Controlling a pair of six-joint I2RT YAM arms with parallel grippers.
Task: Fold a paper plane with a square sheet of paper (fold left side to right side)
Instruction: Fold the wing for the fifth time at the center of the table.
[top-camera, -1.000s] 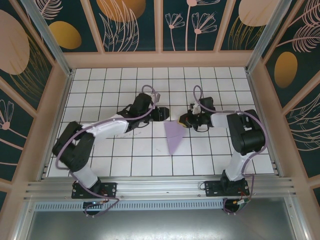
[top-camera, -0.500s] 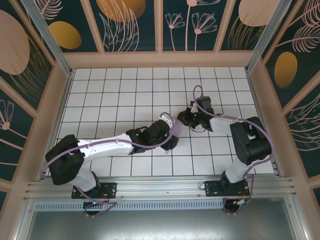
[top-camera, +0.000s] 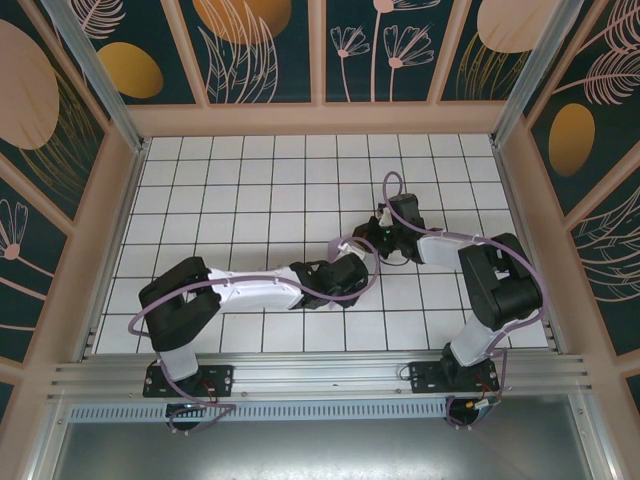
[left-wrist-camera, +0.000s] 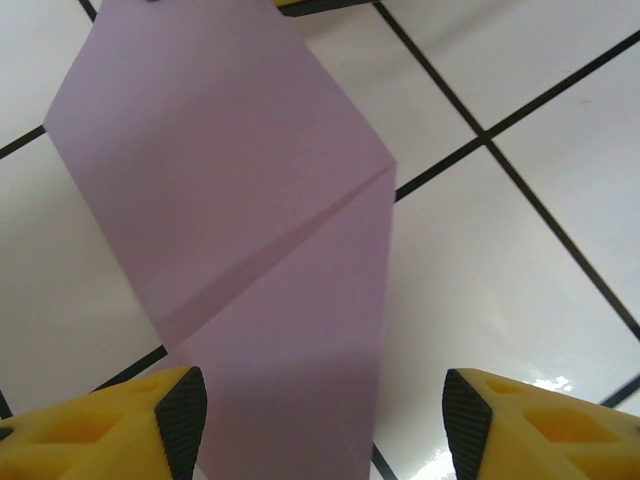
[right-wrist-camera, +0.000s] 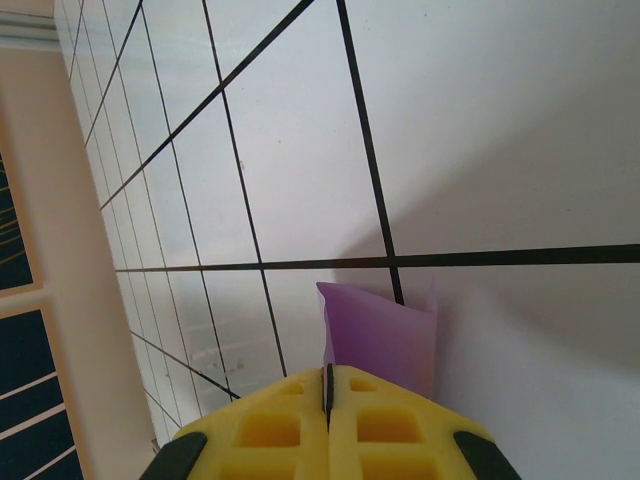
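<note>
Paper plane (left-wrist-camera: 230, 170): lavender and kite-shaped with one slanted crease, lying flat on the white gridded counter (left-wrist-camera: 520, 300).
My left claw (left-wrist-camera: 325, 412): wide, hanging over one end of the plane and gripping nothing; one black pad (left-wrist-camera: 185, 415) sits at the plane's edge, the other over bare tile beside it.
My right claw (right-wrist-camera: 328, 385): yellow fingers pressed together, tips at the plane's far end, where a purple corner stands up. I cannot tell whether I pinch it.
</note>
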